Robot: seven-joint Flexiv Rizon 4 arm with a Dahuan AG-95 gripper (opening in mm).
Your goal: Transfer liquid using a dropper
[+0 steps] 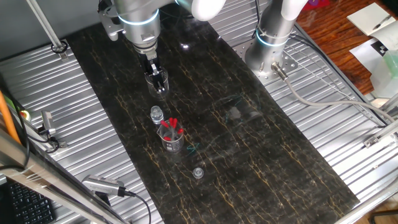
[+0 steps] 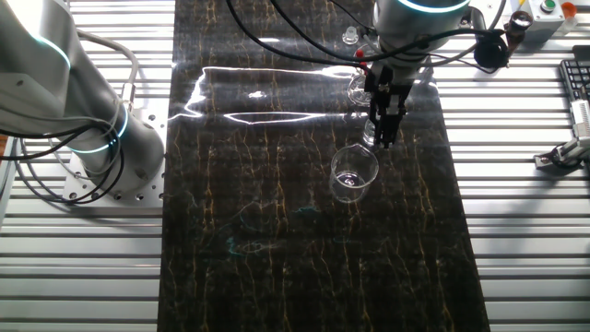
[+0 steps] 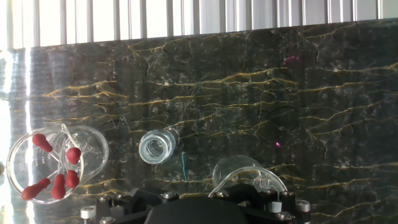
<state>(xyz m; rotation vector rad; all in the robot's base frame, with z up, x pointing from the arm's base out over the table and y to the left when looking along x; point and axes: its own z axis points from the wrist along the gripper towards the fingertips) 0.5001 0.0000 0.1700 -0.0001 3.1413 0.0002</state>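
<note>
Several droppers (image 3: 59, 180) with red bulbs stand in a glass beaker (image 3: 93, 146) at the left of the hand view; the droppers (image 1: 172, 127) also show in one fixed view. A small clear vial (image 3: 155, 147) stands beside it, and an empty spouted beaker (image 2: 354, 172) lies beyond. My gripper (image 2: 382, 138) hangs near the empty beaker, well above that beaker's rim. Its fingers look pressed together. I make out no red bulb between them. The hand view hides the fingertips behind the hand's body.
A small round cap (image 1: 198, 172) lies on the dark marble slab (image 1: 249, 155) near the front. Ribbed metal decking (image 1: 87, 124) flanks the slab. The arm's base (image 1: 272, 53) stands at the back right, with cables (image 1: 323, 99) running off it.
</note>
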